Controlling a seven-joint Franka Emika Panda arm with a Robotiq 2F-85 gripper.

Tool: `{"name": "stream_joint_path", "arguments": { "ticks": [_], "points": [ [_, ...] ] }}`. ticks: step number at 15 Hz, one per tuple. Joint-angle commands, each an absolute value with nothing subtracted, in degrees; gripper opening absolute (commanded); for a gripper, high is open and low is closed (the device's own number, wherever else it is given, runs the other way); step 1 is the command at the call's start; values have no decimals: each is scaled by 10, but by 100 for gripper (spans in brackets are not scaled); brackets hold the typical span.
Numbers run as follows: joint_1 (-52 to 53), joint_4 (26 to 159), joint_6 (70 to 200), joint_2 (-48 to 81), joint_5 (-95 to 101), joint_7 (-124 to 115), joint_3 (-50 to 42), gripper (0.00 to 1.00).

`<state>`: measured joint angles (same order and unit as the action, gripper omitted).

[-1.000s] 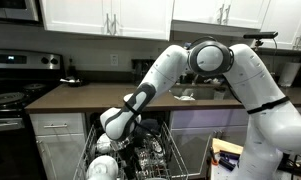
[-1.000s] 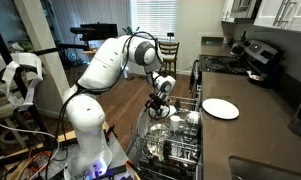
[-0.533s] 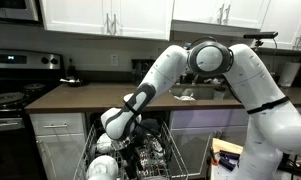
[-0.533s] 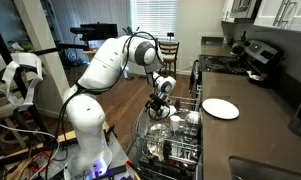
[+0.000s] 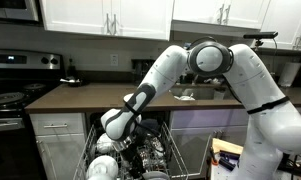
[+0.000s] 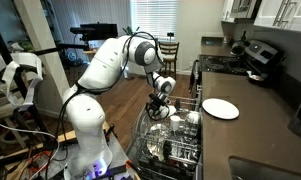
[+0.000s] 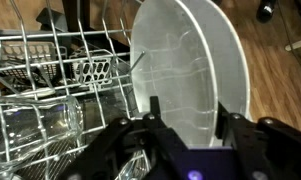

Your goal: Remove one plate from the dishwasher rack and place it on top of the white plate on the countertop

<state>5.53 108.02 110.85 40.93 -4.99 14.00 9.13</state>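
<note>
Your gripper [image 6: 160,107] hangs low over the dishwasher rack [image 6: 180,143], arm bent down into it in both exterior views. In the wrist view the fingers [image 7: 151,113] are partly open, one on either side of the lower part of a big upright plate [image 7: 190,60] standing on edge among the tines. It fills about a third of the frame. Can't tell whether the pads touch it; nothing looks pinched.

Left of that plate in the wrist view, further into the rack, there's a cutlery basket [image 7: 90,70] and, nearer, a clear glass [image 7: 40,120]. Wood floor [image 7: 280,55] shows on the right, past the plate's edge.

The white plate [image 6: 220,108] lies flat on the countertop [image 6: 265,135], right of the rack in an exterior view and well apart from the gripper. A stove [image 6: 252,60] sits at the far end of the countertop.
</note>
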Motion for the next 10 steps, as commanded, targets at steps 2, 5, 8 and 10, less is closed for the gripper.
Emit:
{"name": "stream_joint_path", "arguments": {
  "ticks": [2, 5, 8, 10],
  "points": [
    [55, 1066, 1074, 411, -51, 130, 94, 14],
    [55, 1058, 1062, 410, -52, 130, 94, 2],
    [54, 1057, 1059, 411, -52, 131, 95, 6],
    [54, 1057, 1059, 411, -52, 132, 95, 4]
  ]
}}
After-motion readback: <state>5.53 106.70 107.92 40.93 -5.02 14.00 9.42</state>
